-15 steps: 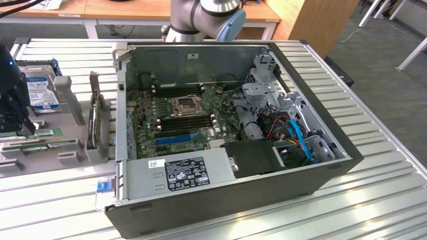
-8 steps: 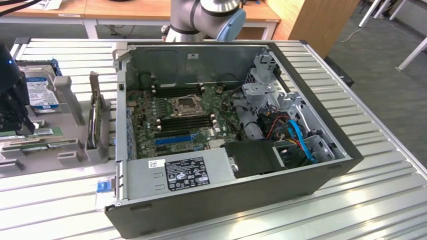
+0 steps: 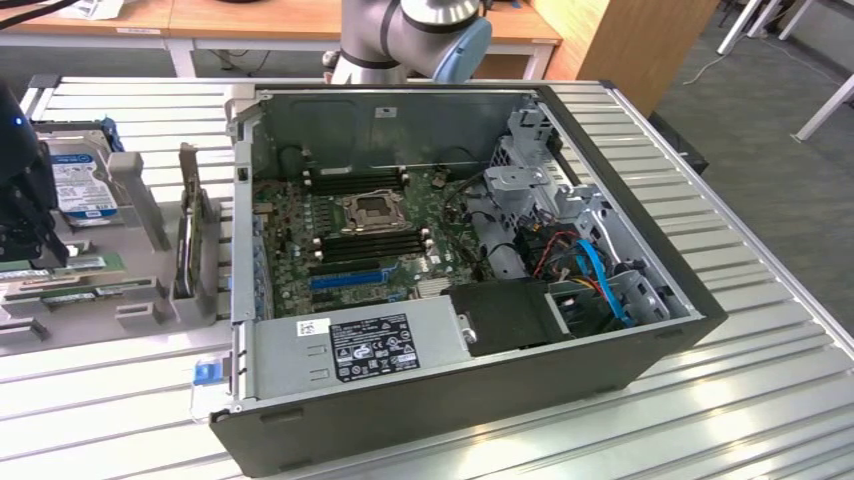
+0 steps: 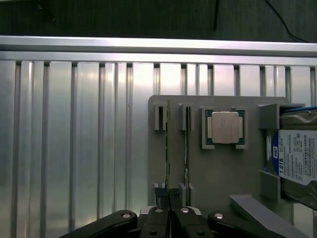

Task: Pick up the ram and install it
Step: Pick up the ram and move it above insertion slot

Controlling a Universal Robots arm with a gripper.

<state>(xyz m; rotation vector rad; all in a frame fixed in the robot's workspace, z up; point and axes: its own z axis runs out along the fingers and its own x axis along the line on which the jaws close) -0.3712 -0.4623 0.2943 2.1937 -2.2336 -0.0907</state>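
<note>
The pincer [image 4: 170, 220] is clenched on the ram [image 4: 167, 148], which is seated on edge in the grey holder [image 4: 218, 168].

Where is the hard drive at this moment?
The hard drive sits in the grey holder on the exterior view's left, beside the open computer case; the wrist view shows the processor next to it.

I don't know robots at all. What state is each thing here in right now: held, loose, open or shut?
gripper: shut on the ram's edge.
ram: standing on edge in its slot of the gray tray, not lifted.
second ram stick: standing in the next slot, untouched.
processor: flat in its pocket.
hard drive: resting in its holder.
computer case: side open.
</note>
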